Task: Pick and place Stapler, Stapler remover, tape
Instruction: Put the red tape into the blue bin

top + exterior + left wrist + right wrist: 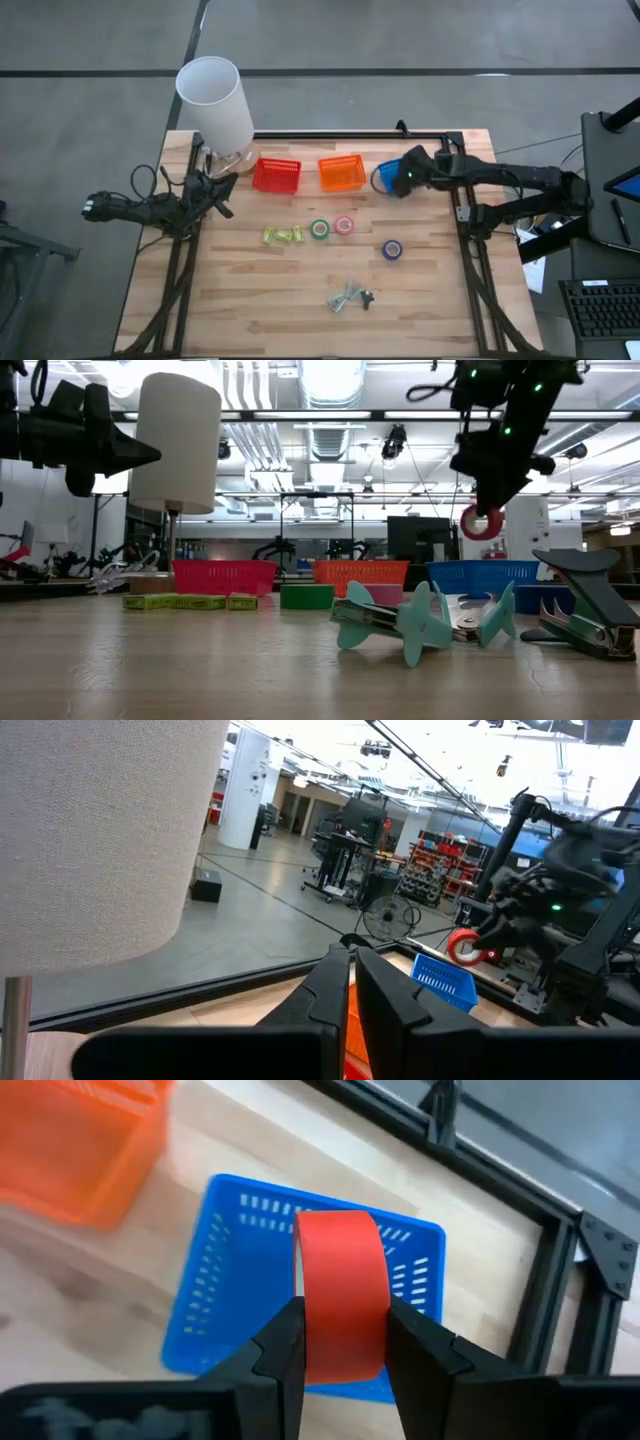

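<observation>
The red tape is clamped in the right claw above the blue basket; placing is underway. Next, lowering and release are called for.

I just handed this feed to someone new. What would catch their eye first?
Likely the right tool, shut on the red tape roll and held above the blue basket at the table's far right. Next, the tall white lamp at the far left corner, with the left tool waiting beside it.
</observation>
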Controlling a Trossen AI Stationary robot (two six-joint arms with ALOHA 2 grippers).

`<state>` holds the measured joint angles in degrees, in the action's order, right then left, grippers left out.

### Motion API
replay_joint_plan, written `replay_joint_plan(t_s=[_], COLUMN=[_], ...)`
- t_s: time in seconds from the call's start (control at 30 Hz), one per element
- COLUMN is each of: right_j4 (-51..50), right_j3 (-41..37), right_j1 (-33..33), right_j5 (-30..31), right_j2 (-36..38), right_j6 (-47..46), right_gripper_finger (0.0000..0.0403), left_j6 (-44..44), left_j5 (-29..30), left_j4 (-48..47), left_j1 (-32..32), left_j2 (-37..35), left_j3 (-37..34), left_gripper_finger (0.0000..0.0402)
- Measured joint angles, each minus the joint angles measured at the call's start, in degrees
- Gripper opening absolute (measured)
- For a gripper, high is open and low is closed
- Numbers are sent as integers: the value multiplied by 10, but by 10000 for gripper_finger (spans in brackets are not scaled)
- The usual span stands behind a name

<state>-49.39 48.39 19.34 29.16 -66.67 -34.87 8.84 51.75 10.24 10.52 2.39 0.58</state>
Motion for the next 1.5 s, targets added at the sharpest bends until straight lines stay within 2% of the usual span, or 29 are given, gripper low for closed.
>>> replay_joint_plan(t_s=[0.13, 0.23, 0.53, 0.8, 0.9, 1.03, 1.3, 1.5], right_j4=[52, 78, 128, 146, 144, 138, 132, 132], right_j3=[-6, -12, -25, -26, -26, -27, -28, -28], right_j1=[61, 87, 124, 129, 128, 128, 128, 128], right_j5=[-74, -105, -198, -202, -184, -144, -126, -125], right_j2=[-30, -59, -129, -162, -165, -167, -164, -164], right_j6=[52, 71, 117, 126, 123, 121, 116, 107], right_gripper_finger=[106, 106, 107, 107, 111, 134, 207, 218], left_j6=[0, 0, 0, 0, 0, 0, 0, 0], left_j5=[0, 0, 0, 0, 0, 0, 0, 0], left_j4=[0, 0, 0, 0, 0, 0, 0, 0], left_j1=[0, 0, 0, 0, 0, 0, 0, 0], left_j2=[0, 0, 0, 0, 0, 0, 0, 0], left_j3=[0, 0, 0, 0, 0, 0, 0, 0], left_gripper_finger=[23, 24, 23, 24, 23, 26, 24, 24])
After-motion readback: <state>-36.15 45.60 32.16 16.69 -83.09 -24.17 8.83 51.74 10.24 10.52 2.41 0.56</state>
